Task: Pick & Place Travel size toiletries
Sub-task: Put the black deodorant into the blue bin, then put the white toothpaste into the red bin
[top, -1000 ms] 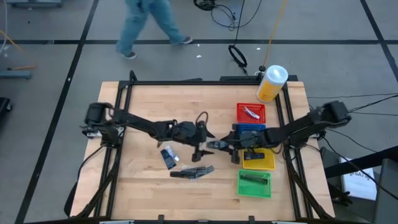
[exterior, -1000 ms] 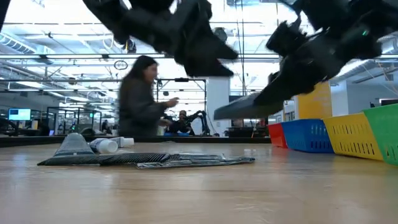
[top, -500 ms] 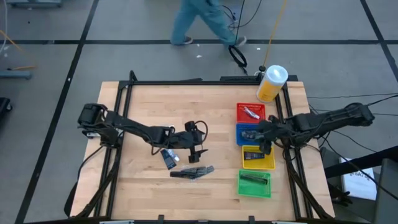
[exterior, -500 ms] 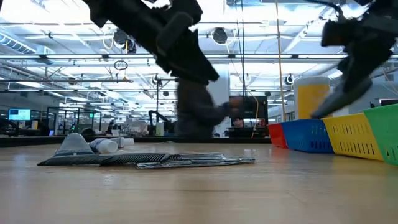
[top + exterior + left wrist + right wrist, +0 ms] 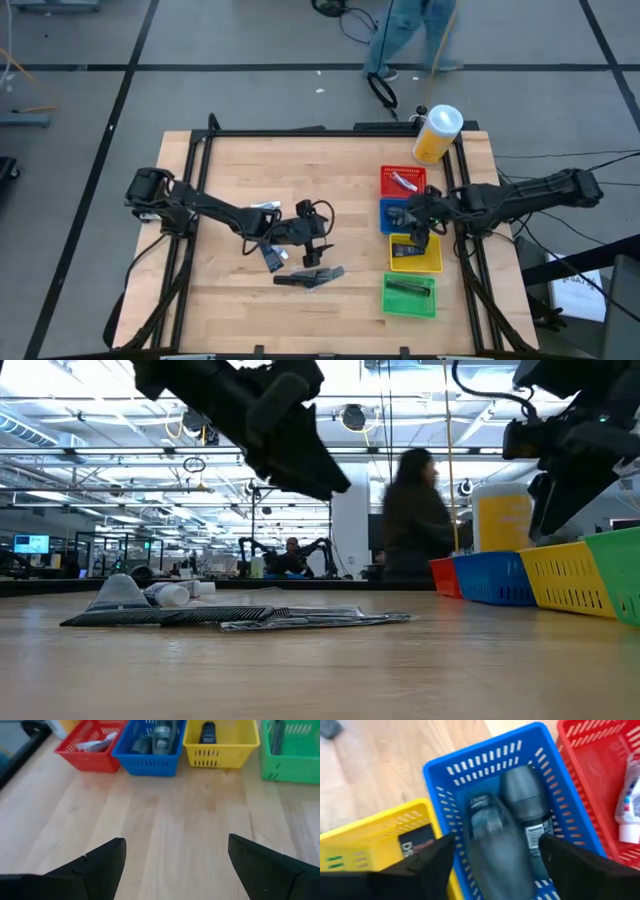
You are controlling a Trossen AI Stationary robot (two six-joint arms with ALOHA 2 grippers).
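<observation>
Wooden worktop (image 5: 240, 160) is seen with several toiletries (image 5: 405, 287) already binned in baskets (image 5: 413, 254), a few (image 5: 310, 277) left loose beneath the open, empty left claw (image 5: 300, 243); right claw (image 5: 420, 222) open over blue basket (image 5: 440, 775), a dark tube (image 5: 495, 845) between its fingers.

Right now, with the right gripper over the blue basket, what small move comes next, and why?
Probably lift the right gripper straight up: its fingers stand open above the blue plastic basket, and a dark grey tube lies inside, apparently released. The left gripper, open, hangs over bare wood.
</observation>
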